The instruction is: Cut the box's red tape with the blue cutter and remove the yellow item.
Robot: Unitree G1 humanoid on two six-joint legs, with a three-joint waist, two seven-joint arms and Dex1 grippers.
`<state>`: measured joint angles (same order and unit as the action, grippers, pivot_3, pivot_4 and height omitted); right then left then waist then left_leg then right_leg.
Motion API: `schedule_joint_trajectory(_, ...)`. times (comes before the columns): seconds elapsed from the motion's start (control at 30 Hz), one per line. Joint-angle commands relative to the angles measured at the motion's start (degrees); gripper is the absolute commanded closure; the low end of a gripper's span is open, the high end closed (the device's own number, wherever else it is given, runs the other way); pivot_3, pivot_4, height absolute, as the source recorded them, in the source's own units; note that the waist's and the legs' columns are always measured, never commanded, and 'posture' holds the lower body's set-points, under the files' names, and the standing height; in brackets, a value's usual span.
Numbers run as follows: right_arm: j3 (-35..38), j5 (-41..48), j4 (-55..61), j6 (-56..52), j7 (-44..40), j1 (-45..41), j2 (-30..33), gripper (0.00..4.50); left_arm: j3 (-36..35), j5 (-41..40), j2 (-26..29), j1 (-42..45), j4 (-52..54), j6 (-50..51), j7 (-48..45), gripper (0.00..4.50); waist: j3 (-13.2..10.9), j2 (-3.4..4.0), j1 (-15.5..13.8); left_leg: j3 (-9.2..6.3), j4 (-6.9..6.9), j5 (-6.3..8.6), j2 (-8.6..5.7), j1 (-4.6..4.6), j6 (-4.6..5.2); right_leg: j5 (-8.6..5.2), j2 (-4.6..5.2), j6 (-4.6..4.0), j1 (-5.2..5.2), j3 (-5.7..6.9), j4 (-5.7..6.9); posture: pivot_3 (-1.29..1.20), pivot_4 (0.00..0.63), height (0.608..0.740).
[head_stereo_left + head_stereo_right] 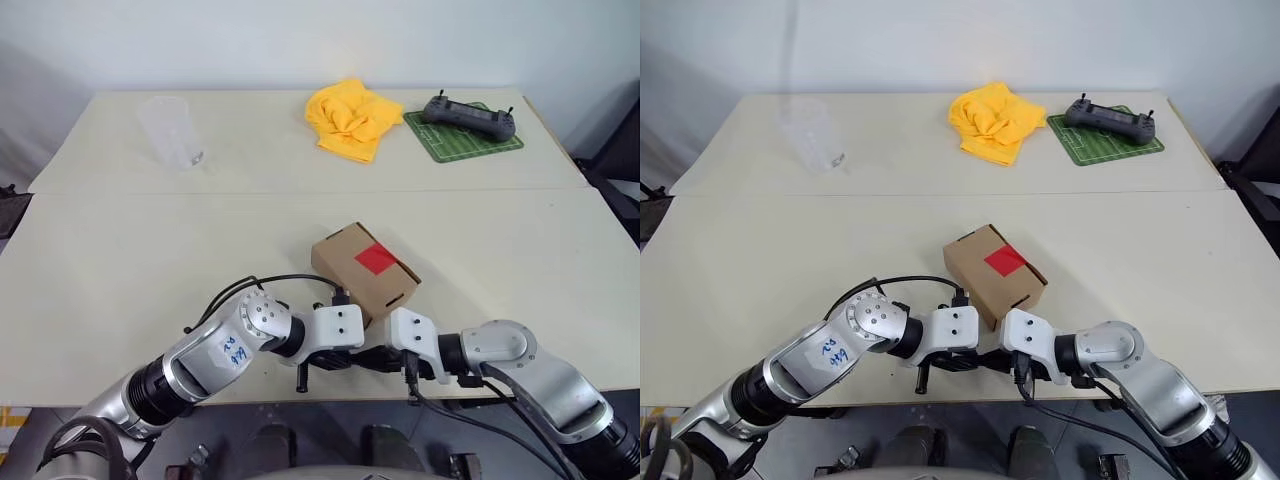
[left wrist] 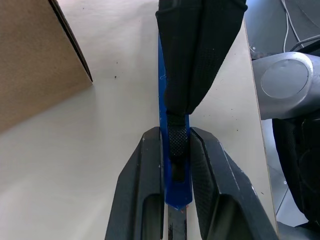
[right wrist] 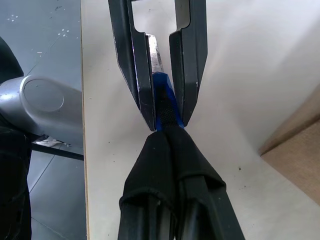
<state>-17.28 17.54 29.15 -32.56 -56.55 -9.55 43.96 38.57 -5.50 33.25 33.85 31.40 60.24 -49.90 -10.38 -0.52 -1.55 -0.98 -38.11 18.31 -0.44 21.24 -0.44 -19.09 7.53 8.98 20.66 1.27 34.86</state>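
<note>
The box (image 1: 365,272), a small brown carton, lies shut at the table's middle with the red tape (image 1: 377,258) on its top face. Just in front of it, by the table's near edge, both grippers meet. My left gripper (image 2: 175,137) is shut on the blue cutter (image 2: 177,192), whose metal blade (image 3: 153,50) sticks out between the fingers. My right gripper (image 3: 165,135) faces it, shut, its tips against the black ridged slider on the cutter. The yellow item is out of view.
At the back, a yellow cloth (image 1: 350,118) lies crumpled beside a black controller (image 1: 468,115) on a green mat (image 1: 463,137). A clear plastic cup (image 1: 172,130) stands at the back left. The table's front edge (image 1: 300,395) runs right under the grippers.
</note>
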Motion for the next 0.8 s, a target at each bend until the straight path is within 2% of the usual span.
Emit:
schedule_joint_trajectory(0.03, 6.7, 5.93, 2.81, -3.04, -0.52, 1.11, 1.08, 4.46, 2.37, 0.71, 0.84, -0.84, -1.45, -2.81, 0.17, 4.09, 0.0, 0.0, -0.09, -0.01, 0.0, 0.0, 0.0, 0.01, 0.0, 0.0, 0.01, 0.0, 0.0, 0.0, 0.0, 0.0, 0.15, 0.74)
schedule_joint_trajectory(0.07, 9.74, 10.42, 4.19, -7.4, -1.07, 1.33, 2.12, 4.46, 1.89, 1.03, 1.24, -1.31, -1.81, -5.9, -0.11, 4.09, 0.0, 0.0, -0.07, -0.01, 0.0, 0.01, 0.0, 0.03, 0.01, 0.0, 0.02, 0.0, 0.0, 0.0, -0.01, 0.0, 0.15, 0.74)
schedule_joint_trajectory(0.17, 22.7, 29.41, 8.67, -20.17, -1.6, 0.64, 6.11, 3.85, -2.92, 0.64, 2.52, -4.49, -3.49, -20.83, -1.18, 4.09, -0.04, 0.09, 0.03, 0.01, 0.0, 0.03, 0.01, 0.08, 0.06, 0.03, 0.1, 0.02, 0.01, -0.01, -0.13, 0.0, 0.15, 0.74)
schedule_joint_trajectory(0.27, 32.42, 46.28, 7.94, -31.94, 5.35, -1.91, 10.5, 2.83, -7.35, -0.66, 4.03, -7.36, -4.27, -35.13, -4.38, 4.09, -0.08, 0.08, 0.1, -0.06, 0.02, 0.05, 0.16, 0.1, 0.01, 0.1, 0.09, -0.05, -0.01, 0.21, -0.28, 0.0, 0.15, 0.74)
schedule_joint_trajectory(0.33, 35.24, 56.27, 6.95, -37.79, 9.98, -2.44, 14.59, 2.16, -8.39, 0.12, 5.04, -8.26, -5.07, -40.05, -5.54, 4.09, -0.09, 0.11, 0.06, -0.06, 0.05, 0.06, 0.21, 0.17, -0.01, 0.14, 0.14, -0.11, 0.02, 0.36, -0.38, 0.0, 0.15, 0.74)
schedule_joint_trajectory(0.43, 34.82, 69.62, 3.09, -42.61, 21.33, -2.61, 22.48, 1.1, -9.52, 0.75, 4.15, -8.1, -6.26, -44.29, -5.7, 4.09, -0.12, 0.2, -0.01, -0.05, 0.09, 0.09, 0.23, 0.22, -0.01, 0.16, 0.18, -0.16, 0.01, 0.55, -0.53, 0.0, 0.15, 0.74)
schedule_joint_trajectory(0.53, 27.31, 89.71, -2.64, -37.57, 37.52, -3.26, 32.42, 0.04, -11.32, 1.2, 0.07, -5.33, -6.2, -44.79, -3.04, 4.09, -0.2, 0.3, -0.08, -0.02, -0.02, 0.15, 0.11, 0.37, 0.18, 0.21, 0.37, -0.08, 0.01, 0.71, -0.65, 0.0, 0.15, 0.74)
schedule_joint_trajectory(0.6, 23.62, 94.69, -3.95, -34.34, 40.28, -4.51, 32.91, 0.01, -10.65, 1.58, -1.07, -3.94, -6.75, -44.61, -4.07, 4.09, -0.22, 0.25, -0.01, -0.01, -0.07, 0.16, 0.07, 0.51, 0.28, 0.39, 0.45, 0.12, 0.01, 0.87, -0.88, 0.0, 0.15, 0.74)
schedule_joint_trajectory(0.8, 15.94, 95.46, -8.57, -31.44, 47.91, -9.29, 27.0, 0.01, -9.44, 2.04, -2.44, -1.97, -7.68, -42.61, -5.87, 4.09, -0.2, 0.29, 0.09, 0.02, -0.24, 0.15, 0.09, 1.13, 0.35, 0.71, 0.32, 0.41, 0.46, 1.12, -0.8, 0.0, 0.15, 0.74)
